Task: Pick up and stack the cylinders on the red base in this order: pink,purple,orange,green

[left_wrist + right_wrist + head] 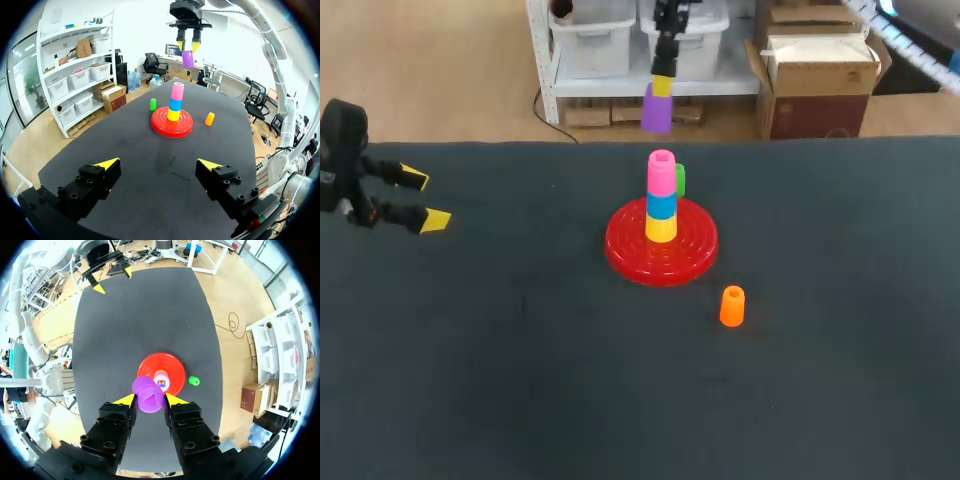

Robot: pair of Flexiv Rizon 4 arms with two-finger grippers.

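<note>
The red base (pixel 661 243) stands mid-table with a yellow, a blue and a pink cylinder (pixel 661 172) stacked on its peg. High above the stack my right gripper (pixel 662 88) is shut on the purple cylinder (pixel 656 110); in the right wrist view the purple cylinder (pixel 148 395) sits between the yellow tips, just beside the stack's top (pixel 161 380). The orange cylinder (pixel 732 306) stands on the table in front and right of the base. The green cylinder (pixel 679 179) stands behind the base, partly hidden. My left gripper (pixel 425 200) is open and empty at the table's far left.
Dark table surface (pixel 520 380) stretches around the base. The far table edge (pixel 800 140) runs just behind the green cylinder.
</note>
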